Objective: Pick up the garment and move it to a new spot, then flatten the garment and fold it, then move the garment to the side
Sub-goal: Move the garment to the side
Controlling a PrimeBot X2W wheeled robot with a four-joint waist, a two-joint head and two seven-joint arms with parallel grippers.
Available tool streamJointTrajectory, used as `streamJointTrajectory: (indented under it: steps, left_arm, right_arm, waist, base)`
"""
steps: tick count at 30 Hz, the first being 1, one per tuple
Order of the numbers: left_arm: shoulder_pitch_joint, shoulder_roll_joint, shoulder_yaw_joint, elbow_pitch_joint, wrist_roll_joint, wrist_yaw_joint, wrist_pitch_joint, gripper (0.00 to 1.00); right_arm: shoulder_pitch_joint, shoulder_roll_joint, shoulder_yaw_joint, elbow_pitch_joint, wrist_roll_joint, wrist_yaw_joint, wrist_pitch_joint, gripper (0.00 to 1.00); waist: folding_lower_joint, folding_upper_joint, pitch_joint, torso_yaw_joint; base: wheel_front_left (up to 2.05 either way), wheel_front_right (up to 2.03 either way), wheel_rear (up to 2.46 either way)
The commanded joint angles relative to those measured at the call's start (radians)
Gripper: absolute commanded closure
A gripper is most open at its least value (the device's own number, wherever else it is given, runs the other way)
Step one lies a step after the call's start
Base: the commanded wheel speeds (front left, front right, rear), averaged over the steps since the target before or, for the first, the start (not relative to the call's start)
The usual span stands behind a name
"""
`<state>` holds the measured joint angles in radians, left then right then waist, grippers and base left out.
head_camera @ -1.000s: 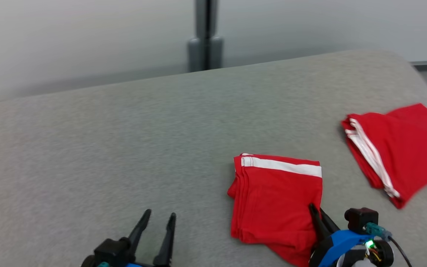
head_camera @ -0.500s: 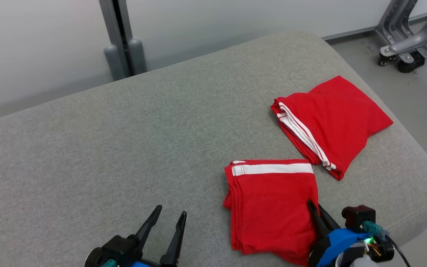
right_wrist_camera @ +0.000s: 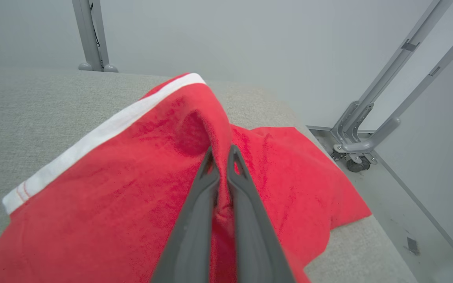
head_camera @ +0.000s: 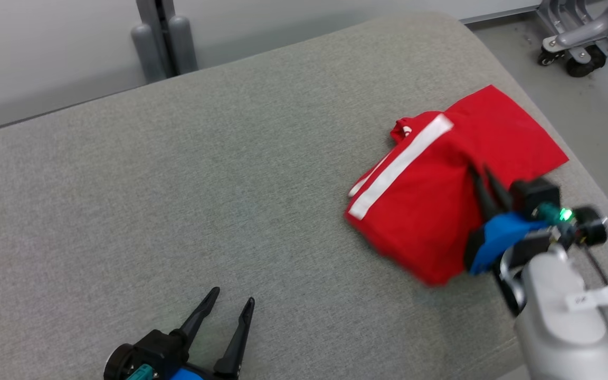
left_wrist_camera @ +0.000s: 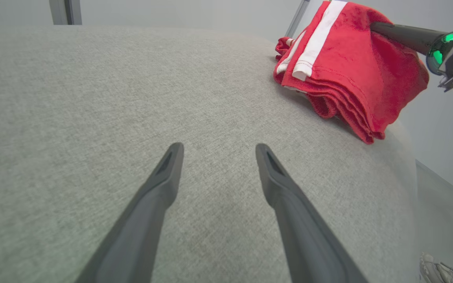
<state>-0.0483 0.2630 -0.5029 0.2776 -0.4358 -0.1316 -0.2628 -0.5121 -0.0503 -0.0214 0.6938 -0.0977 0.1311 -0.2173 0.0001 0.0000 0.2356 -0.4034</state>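
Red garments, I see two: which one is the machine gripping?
The garment with the broad white band, nearer the camera: the right end effector is shut on a fold of it. The other red garment lies flat behind it.

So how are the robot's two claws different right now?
The left black two-fingered claw is spread open and empty; the right black claw is pinched shut on the folded red white-striped garment. The left claw sits over bare grey fabric cushion; the right claw is over the cushion's right end. Both are long, dark and tapered.
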Motion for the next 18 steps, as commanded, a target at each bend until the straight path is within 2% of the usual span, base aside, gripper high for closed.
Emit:
streamJointTrajectory:
  steps: [1, 9, 10, 11, 12, 18]
  left_arm:
    - [-0.018, 0.013, -0.001, -0.004, -0.003, 0.002, -0.002, 0.00]
    - [-0.045, 0.052, -0.007, -0.010, -0.033, 0.002, -0.002, 0.00]
    - [-0.049, 0.055, -0.004, -0.009, -0.036, 0.002, -0.002, 0.00]
    - [-0.054, 0.060, -0.001, -0.009, -0.037, 0.002, -0.002, 0.00]
    - [-0.059, 0.064, 0.003, -0.009, -0.037, 0.002, -0.002, 0.00]
    - [-0.062, 0.078, 0.024, -0.009, -0.035, 0.002, -0.001, 0.00]
  right_arm:
    - [-0.041, -0.010, -0.030, -0.022, -0.033, -0.001, 0.018, 1.00]
    - [-0.129, -0.067, -0.275, -0.117, -0.245, -0.001, 0.190, 1.00]
    - [-0.122, -0.068, -0.317, -0.129, -0.272, -0.001, 0.215, 0.90]
    - [-0.117, -0.064, -0.354, -0.144, -0.294, -0.001, 0.230, 0.16]
    - [-0.115, -0.058, -0.388, -0.164, -0.312, -0.001, 0.231, 0.00]
    - [-0.090, -0.016, -0.547, -0.222, -0.389, -0.001, 0.211, 0.00]
  waist:
    - [-0.0001, 0.0000, 0.016, 0.013]
    - [-0.0001, 0.0000, 0.070, 0.078]
    - [-0.0001, 0.0000, 0.074, 0.085]
    - [-0.0001, 0.0000, 0.078, 0.092]
    - [-0.0001, 0.0000, 0.082, 0.098]
    - [-0.0001, 0.0000, 0.086, 0.112]
  base:
    - [0.00, 0.00, 0.00]
    - [0.00, 0.00, 0.00]
    - [0.00, 0.00, 0.00]
    - [0.00, 0.00, 0.00]
    - [0.00, 0.00, 0.00]
    - [0.00, 0.00, 0.00]
